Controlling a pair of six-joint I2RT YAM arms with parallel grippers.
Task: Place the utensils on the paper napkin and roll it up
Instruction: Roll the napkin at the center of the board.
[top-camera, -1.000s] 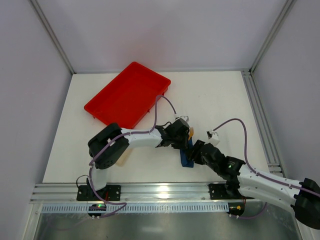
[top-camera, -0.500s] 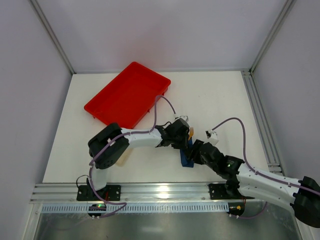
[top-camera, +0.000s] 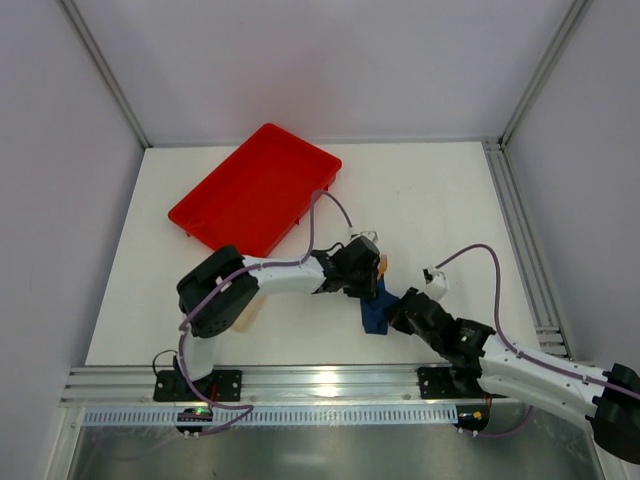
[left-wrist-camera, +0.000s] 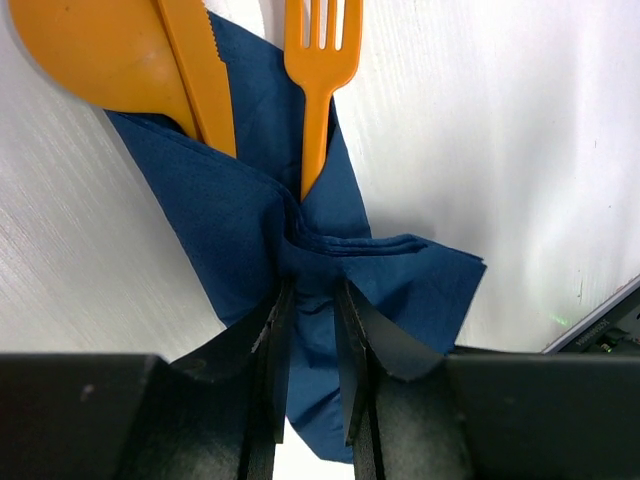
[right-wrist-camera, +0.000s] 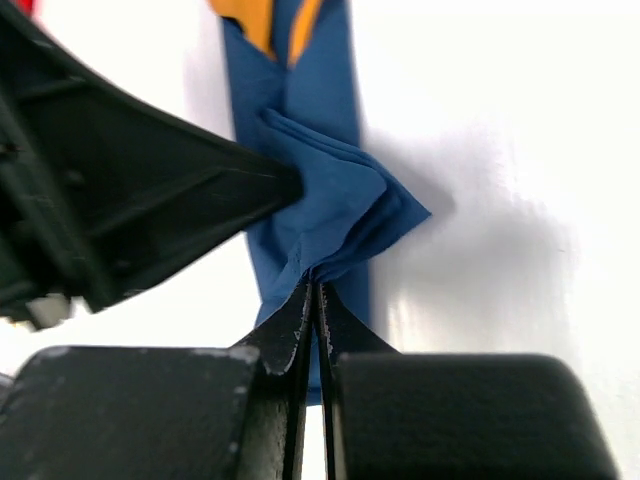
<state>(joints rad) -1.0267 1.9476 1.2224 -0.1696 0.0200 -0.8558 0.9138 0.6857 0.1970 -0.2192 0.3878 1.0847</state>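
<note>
The paper napkin (left-wrist-camera: 240, 210) is a navy sheet bunched around the handles of the utensils. These are an orange spoon (left-wrist-camera: 95, 55), knife (left-wrist-camera: 200, 75) and fork (left-wrist-camera: 322, 60), whose heads stick out past the napkin. My left gripper (left-wrist-camera: 310, 295) is partly open over the gathered napkin just below the fork handle. My right gripper (right-wrist-camera: 313, 285) is shut on a folded edge of the napkin (right-wrist-camera: 330, 200), with orange tips (right-wrist-camera: 270, 20) beyond it. From above, both grippers (top-camera: 365, 280) (top-camera: 398, 312) meet at the blue bundle (top-camera: 377, 318) in the middle of the table.
A red tray (top-camera: 258, 187) lies tilted at the back left of the white table (top-camera: 450, 200). A metal rail (top-camera: 300, 385) runs along the near edge by the arm bases. The left gripper's black finger (right-wrist-camera: 150, 200) fills the left of the right wrist view.
My right gripper has shut on the napkin's edge, and its arm has drawn slightly back toward the near right. The left gripper stays in place, partly open.
</note>
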